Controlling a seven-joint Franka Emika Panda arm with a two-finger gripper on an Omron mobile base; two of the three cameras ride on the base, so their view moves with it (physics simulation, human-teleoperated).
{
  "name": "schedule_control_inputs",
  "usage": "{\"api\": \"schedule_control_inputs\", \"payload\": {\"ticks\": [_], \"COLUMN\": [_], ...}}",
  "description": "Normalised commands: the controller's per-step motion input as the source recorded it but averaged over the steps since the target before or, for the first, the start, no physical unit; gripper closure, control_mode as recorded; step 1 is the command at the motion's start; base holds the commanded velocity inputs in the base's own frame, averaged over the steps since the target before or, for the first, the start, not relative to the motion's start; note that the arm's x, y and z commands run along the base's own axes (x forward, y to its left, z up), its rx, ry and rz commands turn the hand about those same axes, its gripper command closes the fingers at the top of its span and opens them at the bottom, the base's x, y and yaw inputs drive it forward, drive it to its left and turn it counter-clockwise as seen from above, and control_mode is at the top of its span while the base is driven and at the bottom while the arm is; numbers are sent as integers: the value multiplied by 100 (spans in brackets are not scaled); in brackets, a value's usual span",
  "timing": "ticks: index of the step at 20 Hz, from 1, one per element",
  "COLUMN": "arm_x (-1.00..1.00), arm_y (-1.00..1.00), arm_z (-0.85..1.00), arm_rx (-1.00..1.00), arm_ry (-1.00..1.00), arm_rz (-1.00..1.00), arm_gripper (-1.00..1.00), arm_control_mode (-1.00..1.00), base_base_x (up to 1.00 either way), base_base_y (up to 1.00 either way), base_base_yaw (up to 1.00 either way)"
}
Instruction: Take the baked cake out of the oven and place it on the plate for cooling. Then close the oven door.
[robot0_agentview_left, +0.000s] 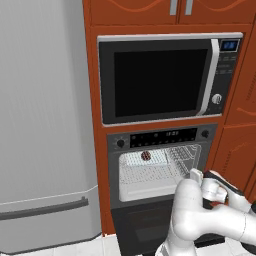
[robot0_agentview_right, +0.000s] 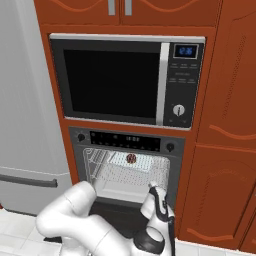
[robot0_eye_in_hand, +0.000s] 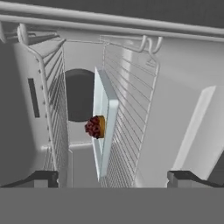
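Note:
The oven (robot0_agentview_left: 162, 137) (robot0_agentview_right: 125, 138) stands open, its pale inside and wire rack (robot0_agentview_left: 150, 172) showing. The baked cake (robot0_agentview_left: 145, 156) (robot0_agentview_right: 131, 159) (robot0_eye_in_hand: 95, 127), a tiny reddish-brown lump, sits on a pale tray (robot0_eye_in_hand: 105, 118) at the back of the rack. The oven door (robot0_agentview_left: 135, 220) (robot0_agentview_right: 112, 210) hangs down below the cavity. My gripper (robot0_agentview_left: 196, 174) (robot0_agentview_right: 152, 189) (robot0_eye_in_hand: 111, 179) is open and empty in front of the oven mouth, pointing in at the cake but well short of it. The hand view is rolled sideways. The plate is out of view.
A silver-trimmed microwave (robot0_agentview_left: 160, 80) (robot0_agentview_right: 115, 82) sits right above the oven. A grey fridge (robot0_agentview_left: 45, 125) stands to the left, and red-brown cabinets (robot0_agentview_right: 225, 150) to the right. Wire side racks (robot0_eye_in_hand: 52, 113) line the oven walls.

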Motion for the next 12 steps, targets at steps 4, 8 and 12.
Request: {"api": "schedule_control_inputs", "payload": {"ticks": [4, 8, 12], "arm_x": [15, 20, 21], "arm_y": [26, 23, 20], "arm_z": [-41, -39, -44], "arm_rx": [0, 1, 2], "arm_ry": [-2, -2, -2], "arm_rz": [0, 0, 0], "arm_gripper": [-100, -100, -100], "arm_control_mode": [-100, -100, -100], "base_base_x": [0, 0, 0], "base_base_y": [0, 0, 0], "base_base_yaw": [0, 0, 0]}}
